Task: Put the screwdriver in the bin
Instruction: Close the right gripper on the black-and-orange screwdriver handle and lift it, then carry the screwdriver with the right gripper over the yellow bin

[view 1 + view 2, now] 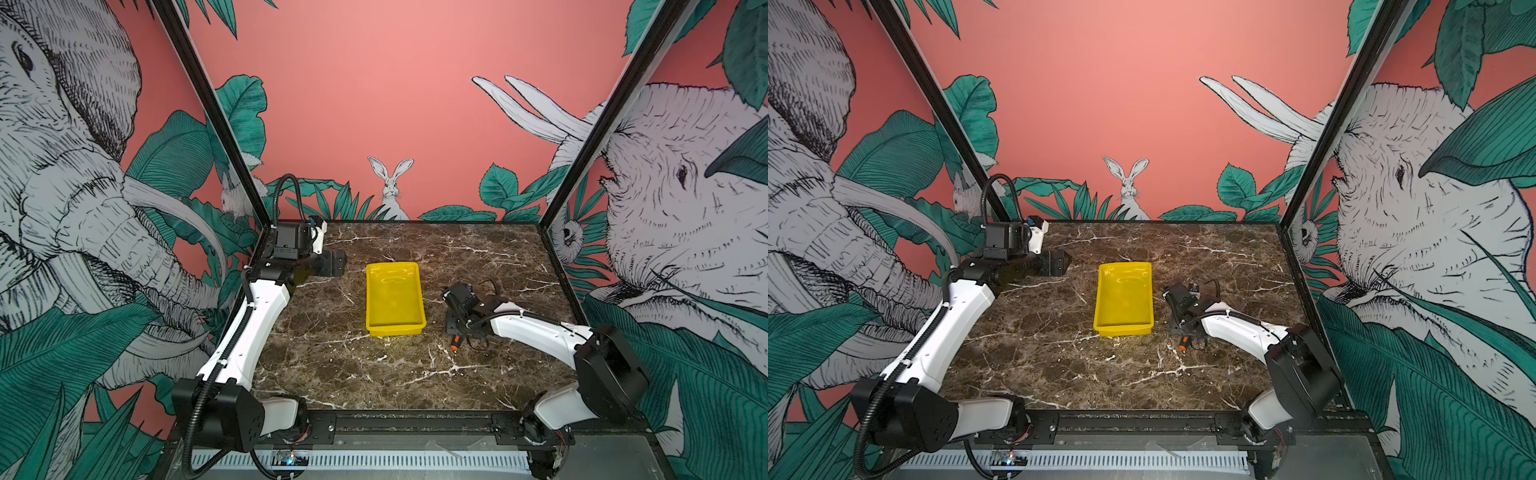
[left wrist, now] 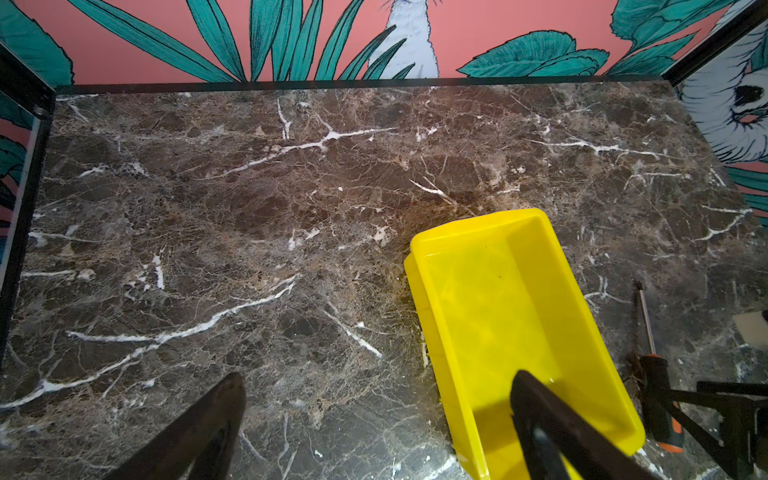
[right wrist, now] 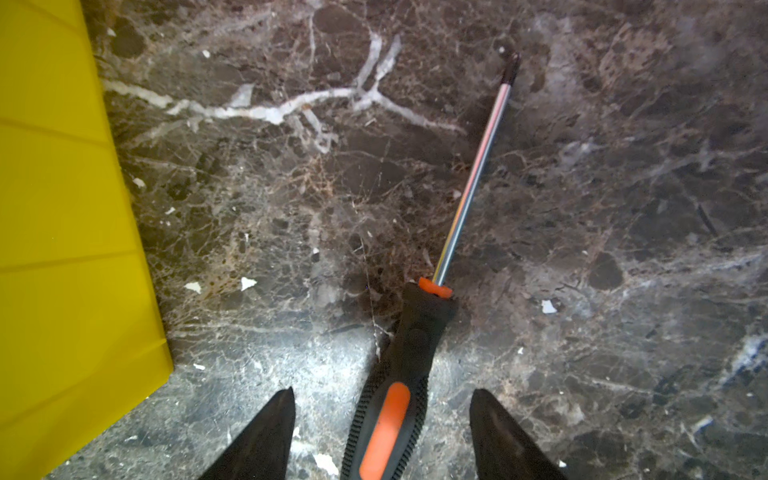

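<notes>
Nothing is in the shallow bright yellow plastic bin (image 1: 395, 330) yet; it sits empty at mid-frame on the dark brown marble table (image 1: 353, 374). The slim screwdriver with the orange-and-black handle (image 3: 419, 320) lies flat on the table just right of it. The right hand (image 3: 382, 391) straddles the handle, fingers apart, not touching. Grasp, lift and drop all remain, I reckon. The left hand (image 2: 378, 375) hangs spread apart, holding nothing

I see dark brown marble counter (image 1: 374, 374), white veins. Back wall (image 1: 395, 83) salmon pink, rabbit (image 1: 390, 187) and green leaves (image 1: 498, 191) painted low. Side panels (image 1: 62, 187) show a grey elephant on the left, a rhino-like animal on the right. Black frame posts (image 1: 216, 120) at corners.
</notes>
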Tool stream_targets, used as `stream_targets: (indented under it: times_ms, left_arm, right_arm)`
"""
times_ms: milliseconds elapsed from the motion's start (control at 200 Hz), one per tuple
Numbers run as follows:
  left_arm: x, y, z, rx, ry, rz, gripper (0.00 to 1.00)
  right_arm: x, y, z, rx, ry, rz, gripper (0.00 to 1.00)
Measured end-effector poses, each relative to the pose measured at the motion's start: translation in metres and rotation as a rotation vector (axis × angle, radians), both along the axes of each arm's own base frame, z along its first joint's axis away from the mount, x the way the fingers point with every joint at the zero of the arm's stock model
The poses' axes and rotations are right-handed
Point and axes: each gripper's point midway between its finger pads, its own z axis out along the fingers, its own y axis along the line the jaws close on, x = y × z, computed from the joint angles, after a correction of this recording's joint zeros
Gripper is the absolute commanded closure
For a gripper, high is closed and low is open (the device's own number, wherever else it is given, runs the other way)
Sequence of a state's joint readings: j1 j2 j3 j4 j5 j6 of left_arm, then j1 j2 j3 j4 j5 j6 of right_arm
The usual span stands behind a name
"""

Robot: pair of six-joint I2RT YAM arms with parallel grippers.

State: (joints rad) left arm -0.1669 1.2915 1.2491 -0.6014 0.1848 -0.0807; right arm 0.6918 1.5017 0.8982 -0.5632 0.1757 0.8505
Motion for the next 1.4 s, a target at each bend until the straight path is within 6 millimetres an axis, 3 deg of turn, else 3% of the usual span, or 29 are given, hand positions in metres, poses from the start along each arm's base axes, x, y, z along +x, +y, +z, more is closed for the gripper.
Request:
stream_targets:
  times_ms: [400, 761, 1016, 1201, 1401]
  left_arm:
    - [0.000, 0.003, -0.002, 0.002, 0.006, 0.026, 0.00]
    - [-0.009, 0.005, -0.021, -0.006, 0.055, 0.045, 0.00]
    - [-0.016, 0.008, -0.017, 0.008, 0.039, 0.040, 0.00]
    - [-0.039, 0.011, -0.033, 0.013, 0.084, 0.036, 0.00]
    - [-0.066, 0.013, -0.045, 0.008, 0.105, 0.021, 0.00]
  right_arm:
    - [-0.006, 0.001, -0.024, -0.027, 0.067, 0.008, 0.43]
    - [-0.013, -0.002, -0.039, -0.039, 0.102, 0.020, 0.52]
    - [-0.009, 0.002, -0.039, -0.033, 0.103, 0.047, 0.66]
    - [-0.011, -0.001, -0.037, -0.051, 0.119, 0.071, 0.75]
    - [-0.008, -0.006, -0.008, -0.082, 0.092, 0.107, 0.78]
